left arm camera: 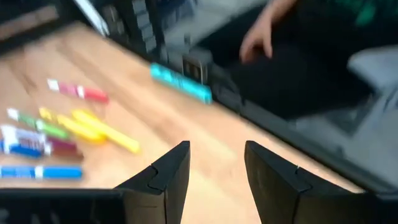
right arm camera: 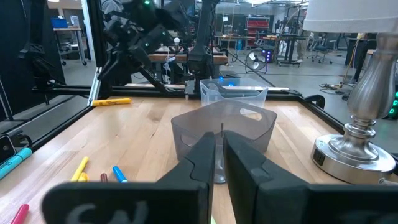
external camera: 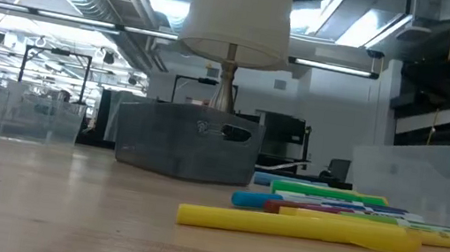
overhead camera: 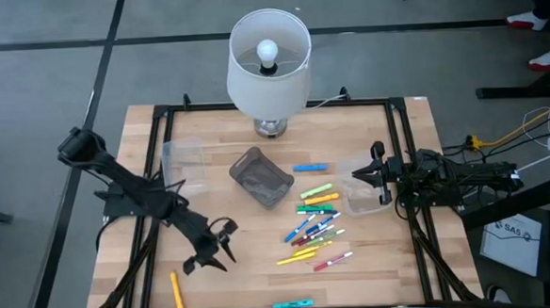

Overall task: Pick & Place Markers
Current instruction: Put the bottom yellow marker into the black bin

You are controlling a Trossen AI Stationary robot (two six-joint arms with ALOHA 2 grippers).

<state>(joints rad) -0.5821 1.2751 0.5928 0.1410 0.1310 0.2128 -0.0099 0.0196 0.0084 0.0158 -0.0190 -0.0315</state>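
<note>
While markers [overhead camera: 314, 223] lie loose, left gripper [overhead camera: 214, 253] gapes; right gripper [overhead camera: 374, 175] nearly closed.

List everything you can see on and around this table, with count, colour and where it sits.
lamp: one, white shade, silver base, far edge of the table, unlit.
grey bin: one, dark grey, table centre, in front of the lamp.
clear containers: two, see-through; one on the left, one on the right by the right gripper.
markers: a loose cluster, mixed colours, right of centre; one blue lies apart behind them.
orange marker: one, near-left corner.
cyan marker: one, front edge.
person's hand: one, beyond the front edge.
left gripper: open, over the near-left table.
right gripper: shut, at the right edge.
</note>
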